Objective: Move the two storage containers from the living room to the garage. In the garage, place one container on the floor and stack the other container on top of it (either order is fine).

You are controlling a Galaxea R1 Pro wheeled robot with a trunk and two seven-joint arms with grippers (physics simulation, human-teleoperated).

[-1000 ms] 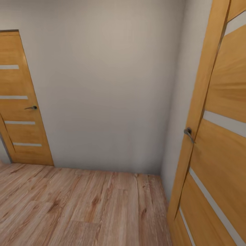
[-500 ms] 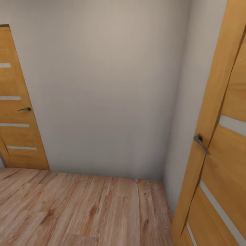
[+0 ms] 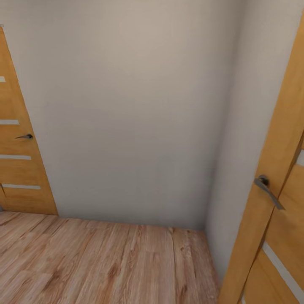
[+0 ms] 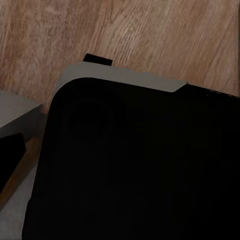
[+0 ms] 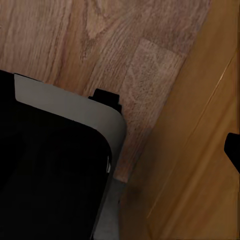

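The two storage containers are out of view, and so are the garage and its concrete floor. I am in a narrow passage with a light wood-plank floor [image 3: 105, 266], facing a plain grey-white wall [image 3: 126, 118]. In the left wrist view the robot's black base [image 4: 140, 170] with its grey rim hangs over the planks. The right wrist view has the base [image 5: 50, 170] beside an orange door, and a dark fingertip [image 5: 234, 150] pokes in at the picture's edge. Whether either gripper is open or shut is hidden.
An orange wooden door [image 3: 17, 139] with pale stripes and a metal handle [image 3: 24, 136] stands at the far left. Another like door [image 3: 278, 202] is very close on the right, its handle [image 3: 268, 190] jutting out. The wall corner [image 3: 215, 169] lies just ahead.
The whole head picture has shifted: the left door slid toward the left edge, the right door and its handle drew closer and lower. That is the camera moving forward, not the doors.
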